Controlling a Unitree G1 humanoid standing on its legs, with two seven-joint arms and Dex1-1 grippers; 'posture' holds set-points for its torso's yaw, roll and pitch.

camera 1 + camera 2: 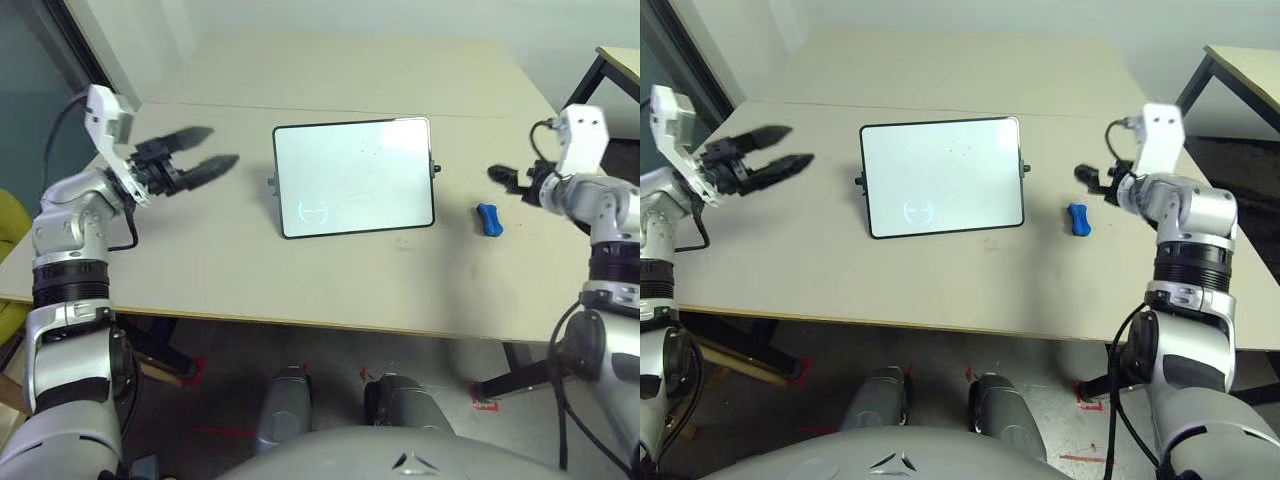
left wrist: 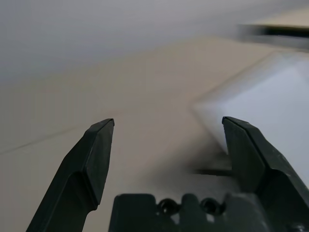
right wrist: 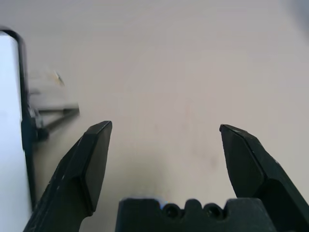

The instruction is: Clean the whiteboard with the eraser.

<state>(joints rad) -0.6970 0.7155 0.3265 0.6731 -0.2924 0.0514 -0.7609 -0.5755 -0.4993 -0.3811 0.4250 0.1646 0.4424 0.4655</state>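
Observation:
The whiteboard point(image 1: 355, 175) lies in the middle of the beige table, black-framed, with a faint bluish circle mark point(image 1: 314, 211) near its front left corner. The small blue eraser point(image 1: 488, 220) lies on the table to the right of the board, apart from it. My right gripper point(image 1: 500, 178) hovers just behind and to the right of the eraser; in the right wrist view it stands open point(image 3: 165, 126) with nothing between its fingers. My left gripper point(image 1: 218, 146) is held open to the left of the board, empty, with the board's edge point(image 2: 270, 92) ahead of it.
A second table point(image 1: 620, 60) with a dark leg stands at the far right. The table's front edge point(image 1: 300, 322) runs close to my body. Bare tabletop lies behind the board and between the board and each gripper.

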